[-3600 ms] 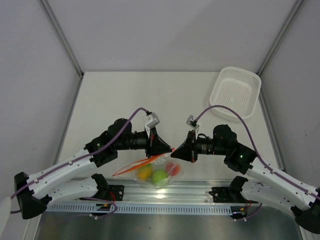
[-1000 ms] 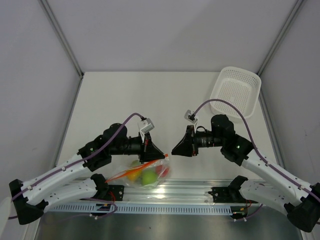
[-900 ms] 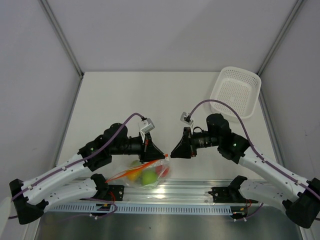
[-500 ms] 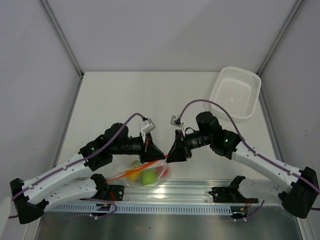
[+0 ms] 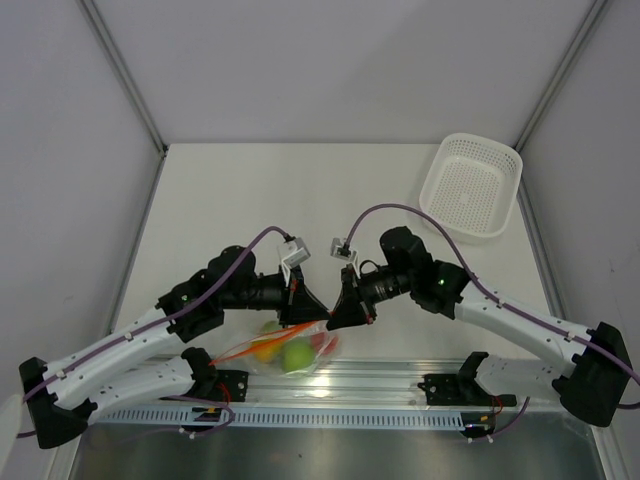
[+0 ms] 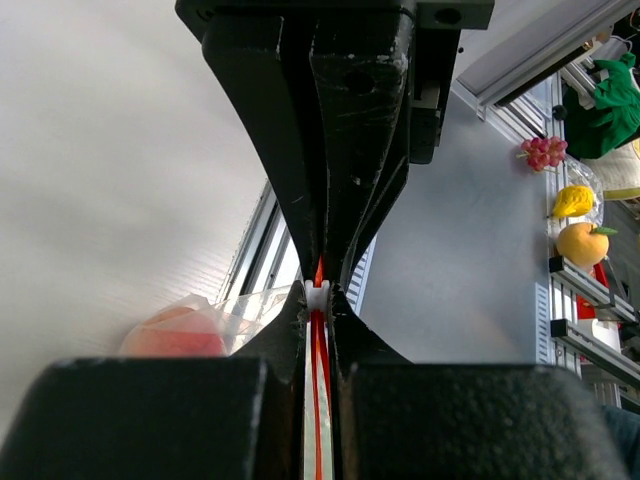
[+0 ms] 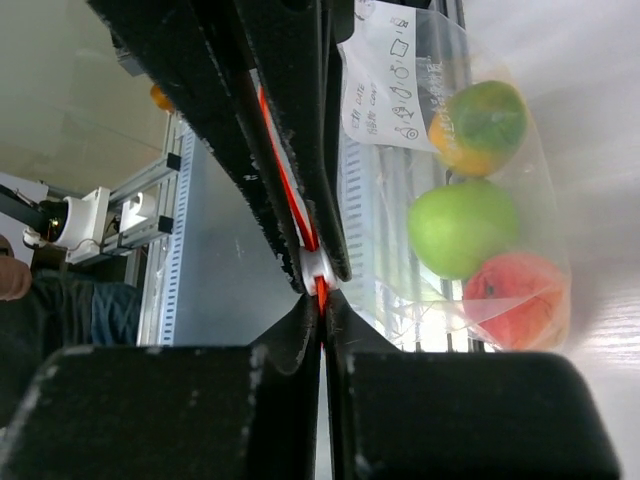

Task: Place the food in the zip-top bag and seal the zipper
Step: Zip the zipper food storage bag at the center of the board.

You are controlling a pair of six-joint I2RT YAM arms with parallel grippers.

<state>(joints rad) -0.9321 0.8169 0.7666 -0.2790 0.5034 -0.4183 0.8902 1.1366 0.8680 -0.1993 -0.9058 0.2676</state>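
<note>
**A:** From above, where's the food [image 5: 297, 356]?
**B:** Inside the zip-top bag [image 5: 262, 348]. The left gripper [image 5: 318, 317] and right gripper [image 5: 333, 319] meet at the bag's right upper corner.
**A:** Left wrist?
**B:** Fingers pinched tight on the bag's zipper [image 6: 318, 345].
**A:** Right wrist?
**B:** Likewise clamped on the zipper, with the fruit in the bag alongside.

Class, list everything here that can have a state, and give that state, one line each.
left gripper: shut on the zipper
right gripper: shut on the zipper
zipper: pinched by both grippers; whether fully sealed cannot be told
zip-top bag: held at its mouth edge
food: all three pieces inside the bag
basket: upright, empty
</note>
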